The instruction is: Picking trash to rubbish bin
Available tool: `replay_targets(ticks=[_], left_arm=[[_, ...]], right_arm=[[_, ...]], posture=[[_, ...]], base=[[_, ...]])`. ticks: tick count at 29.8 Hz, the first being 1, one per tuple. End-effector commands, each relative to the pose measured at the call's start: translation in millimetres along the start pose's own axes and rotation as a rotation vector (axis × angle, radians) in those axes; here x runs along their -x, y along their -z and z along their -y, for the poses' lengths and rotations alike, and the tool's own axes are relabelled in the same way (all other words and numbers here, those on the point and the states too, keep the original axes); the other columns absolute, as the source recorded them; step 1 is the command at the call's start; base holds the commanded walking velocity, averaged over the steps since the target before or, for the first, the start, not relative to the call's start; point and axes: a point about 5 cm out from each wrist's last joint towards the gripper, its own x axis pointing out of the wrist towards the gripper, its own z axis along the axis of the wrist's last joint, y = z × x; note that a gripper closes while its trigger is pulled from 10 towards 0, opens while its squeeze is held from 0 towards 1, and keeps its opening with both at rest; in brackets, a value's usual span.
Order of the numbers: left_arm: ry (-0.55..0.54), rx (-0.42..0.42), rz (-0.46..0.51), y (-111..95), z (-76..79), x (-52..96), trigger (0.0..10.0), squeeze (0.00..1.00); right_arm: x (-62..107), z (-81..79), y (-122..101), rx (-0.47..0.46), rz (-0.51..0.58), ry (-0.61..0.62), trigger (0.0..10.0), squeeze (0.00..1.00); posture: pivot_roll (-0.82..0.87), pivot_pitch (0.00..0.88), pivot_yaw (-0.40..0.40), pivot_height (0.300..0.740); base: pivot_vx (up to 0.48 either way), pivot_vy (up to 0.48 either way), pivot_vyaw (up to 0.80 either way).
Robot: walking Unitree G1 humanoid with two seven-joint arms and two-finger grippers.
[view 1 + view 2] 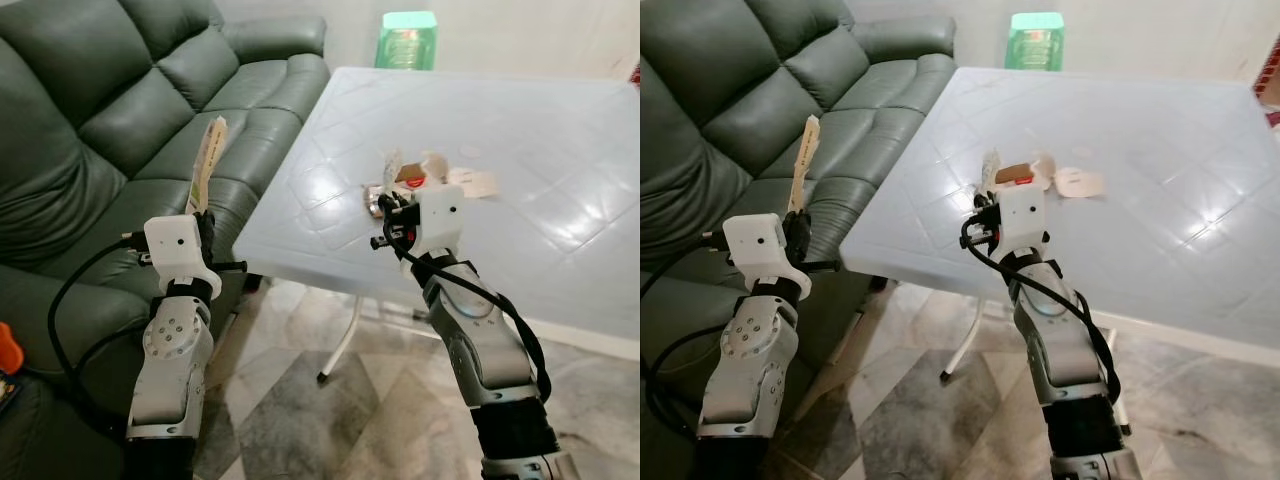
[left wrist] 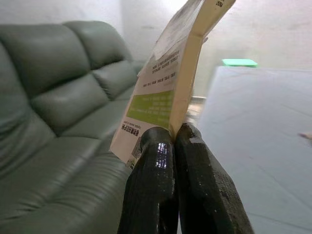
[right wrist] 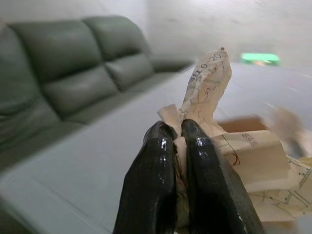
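Right claw [image 3: 178, 139] pinching crumpled paper [image 3: 207, 87], base hidden

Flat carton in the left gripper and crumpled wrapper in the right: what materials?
Flat printed carton: looks like thin paperboard, matte; stands stiff with a clean folded edge. Crumpled printed wrapper: probably paper, creased and holding its twist. Left gripper and right gripper each pinch theirs.

Dark green sofa [image 1: 120, 110], pale blue-white table [image 1: 560, 180], cream carton [image 2: 165, 92] with green panel, beige crumpled wrapper [image 3: 214, 112].
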Motion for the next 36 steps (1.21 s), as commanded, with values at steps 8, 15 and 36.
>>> replay_targets(ticks=[8, 15, 36], left_arm=[[-0.008, -0.007, 0.003, -1.2, -4.9, -0.4, 0.0, 0.0], [-0.001, 0.006, 0.012, -2.0, -0.3, -1.5, 0.9, 0.0], [0.012, 0.063, -0.018, 1.7, 4.8, -2.9, 2.1, 0.0]], right_arm=[[-2.9, -0.9, -2.7, 0.011, 0.003, 0.014, 10.0, 0.0], [-3.5, 5.0, -5.1, 0.001, 0.013, 0.046, 10.0, 0.0], [-5.2, 3.3, -5.5, -0.007, 0.01, 0.039, 10.0, 0.0]], posture=[[-0.02, 0.042, 0.05, 0.74], [-0.03, 0.039, 0.053, 0.74], [-0.03, 0.037, 0.053, 0.74]], base=[[0.0, 0.217, 0.0], [0.0, 0.0, -0.06], [0.0, 0.0, -0.72]])
